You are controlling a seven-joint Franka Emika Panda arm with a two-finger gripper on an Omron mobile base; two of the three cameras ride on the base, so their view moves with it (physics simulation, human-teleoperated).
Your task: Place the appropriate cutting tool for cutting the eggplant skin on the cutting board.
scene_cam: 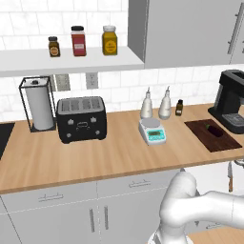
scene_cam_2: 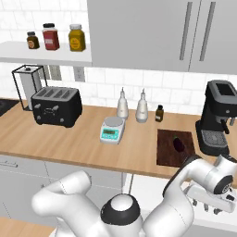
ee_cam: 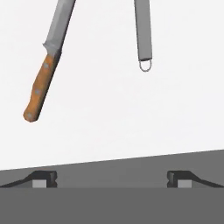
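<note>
Brown-handled knife [ee_cam: 40, 85] is lying at ten o'clock from the tool [ee_cam: 111, 180], whose fingers are standing apart. Eggplant [scene_cam_2: 178, 143] is resting on the cutting board [scene_cam_2: 165, 152].

On the wooden tabletop [scene_cam: 71, 159], the black toaster [scene_cam: 81, 118] sits at nine o'clock and the dark cutting board [scene_cam: 212, 135] at three, with the eggplant [scene_cam: 213, 128] on it. A small scale [scene_cam: 153, 130] stands between them.
</note>
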